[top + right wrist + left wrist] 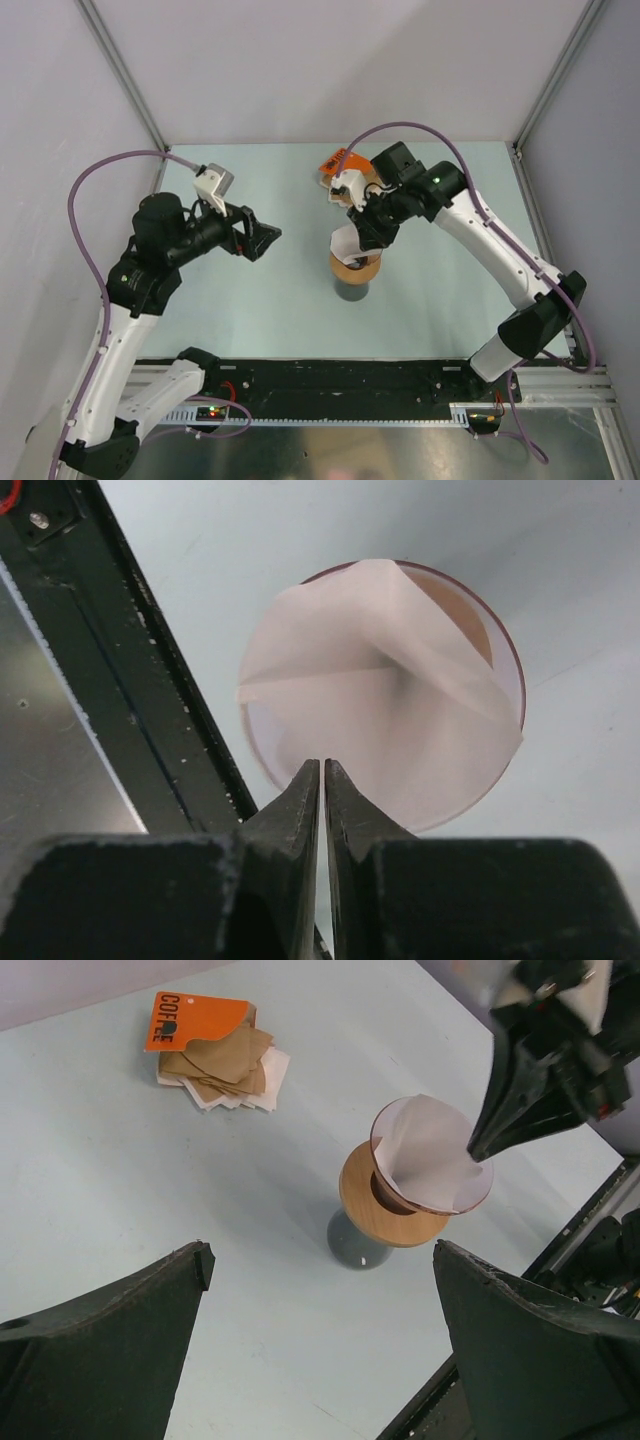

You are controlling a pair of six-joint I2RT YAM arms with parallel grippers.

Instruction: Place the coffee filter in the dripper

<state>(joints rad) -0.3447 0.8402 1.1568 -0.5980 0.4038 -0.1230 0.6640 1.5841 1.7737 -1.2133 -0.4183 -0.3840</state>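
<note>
The white coffee filter (425, 1150) lies opened inside the clear pinkish dripper (374, 1150), one flap standing above the rim. The dripper sits on a tan wooden ring (385, 1222) on a dark grey cup (355, 1247). My right gripper (322, 765) is shut, its tips at the near edge of the filter (380, 710) just inside the dripper's rim (508, 665); it seems to pinch that edge. From above it hangs over the dripper (355, 263). My left gripper (320, 1250) is open and empty, held off to the left of the cup (352, 291).
An orange coffee pack (195, 1020) lies on a pile of brown papers (225, 1065) at the back of the table, also seen from above (335, 160). A black rail (340, 375) runs along the near edge. Walls close in the back and both sides.
</note>
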